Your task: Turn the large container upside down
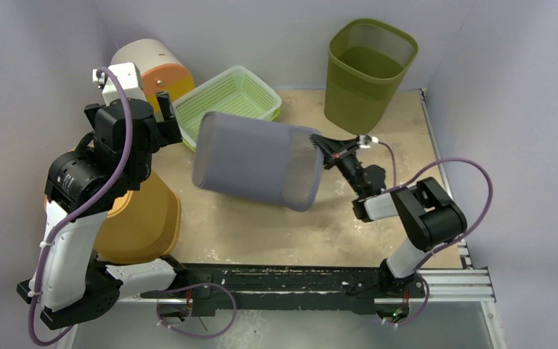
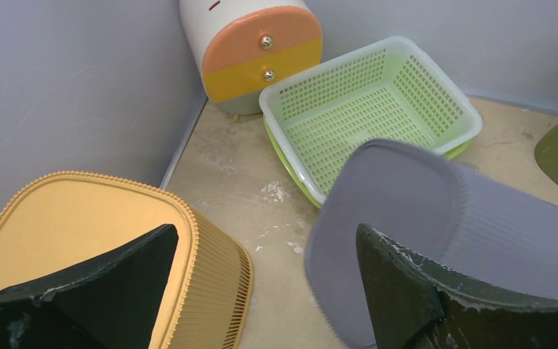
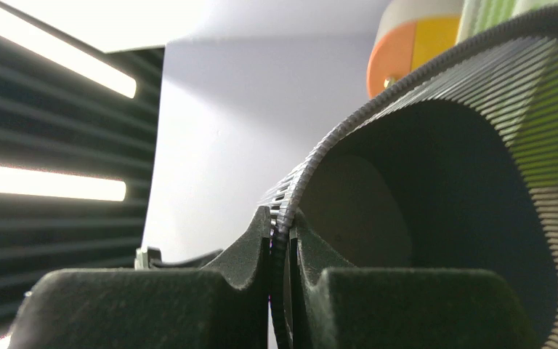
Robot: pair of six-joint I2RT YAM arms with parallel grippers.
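Note:
The large container is a grey ribbed bin (image 1: 258, 160). It lies on its side in mid-table, its closed base to the left and its open mouth to the right, tilted and lifted by the rim. My right gripper (image 1: 322, 147) is shut on that rim; in the right wrist view the jaws (image 3: 280, 225) pinch the ribbed rim, with the bin's dark inside (image 3: 436, 182) to the right. My left gripper (image 1: 171, 123) is open and empty, just left of the bin's base. In the left wrist view the base (image 2: 407, 211) sits by the right finger, and the gripper (image 2: 265, 240) holds nothing.
An upside-down yellow-orange bin (image 1: 134, 218) stands under my left arm, also in the left wrist view (image 2: 80, 218). A light green basket (image 1: 229, 98) and a white drawer unit (image 1: 152, 69) are at the back left. An olive bin (image 1: 369, 69) stands upright at the back right.

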